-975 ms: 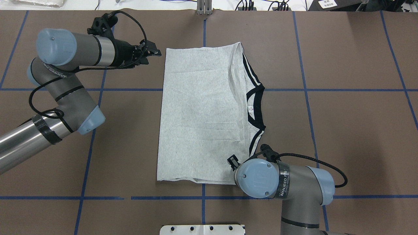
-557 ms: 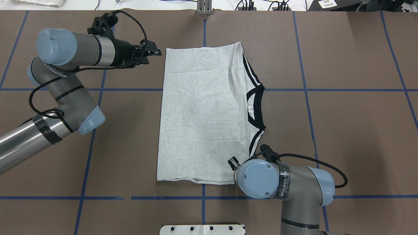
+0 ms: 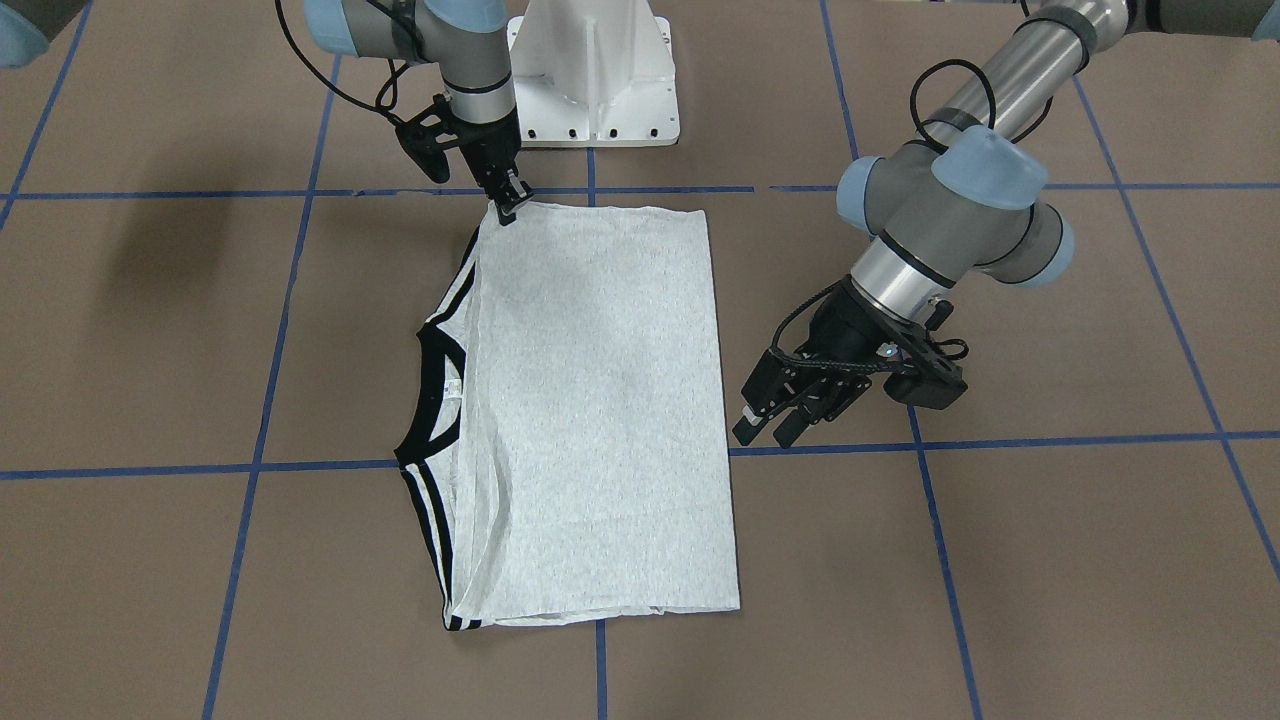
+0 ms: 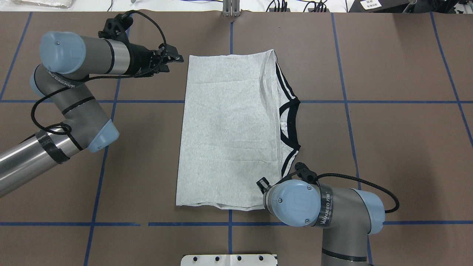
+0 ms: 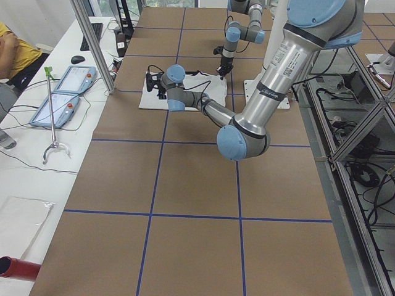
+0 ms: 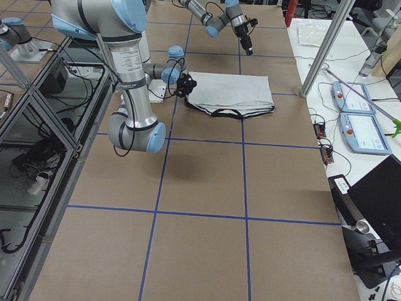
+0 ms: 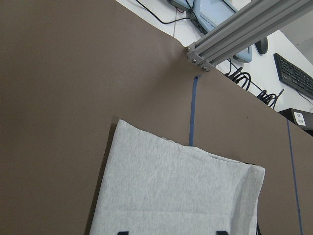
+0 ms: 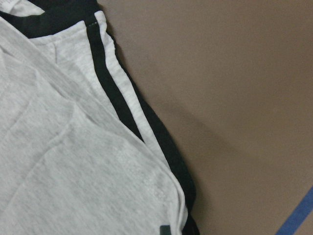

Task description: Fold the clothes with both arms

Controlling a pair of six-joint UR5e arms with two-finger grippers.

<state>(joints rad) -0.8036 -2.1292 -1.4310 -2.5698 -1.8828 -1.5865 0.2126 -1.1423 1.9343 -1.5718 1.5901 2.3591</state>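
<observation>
T-shirt [image 4: 229,125]: its corner nearest the white pedestal base [image 3: 590,90] is where the right gripper [image 3: 510,205] sits, tips down on the cloth. The jaws look narrow there. I cannot tell whether fabric is pinched between them or only touched.

The left gripper [image 3: 768,425] hovers farther out from the base, on the robot's left. Its fingers are spread wide and hold nothing. It sits just beside the shirt's plain long edge, apart from it.

The shirt lies flat and folded into a long rectangle running straight out from the base. The black collar [image 4: 290,122] and shoulder stripes [image 4: 282,79] peek out along the long edge on the robot's right.

Judging the risks, the corner by the base is stacked in layers, as the right wrist view shows. A shallow pinch could take only the top sheet and peel the fold open. Pulling that corner while the left gripper holds nothing would probably drag and skew the whole rectangle. The left fingers, coming in low at the plain edge, might push the cloth into a ridge instead of getting under it.

There is plenty of room. The brown table cover [image 4: 388,147] lies bare beside both long edges and beyond the end farthest from the base. Only the gap between base and shirt is tight, and the right arm stands beside it.
</observation>
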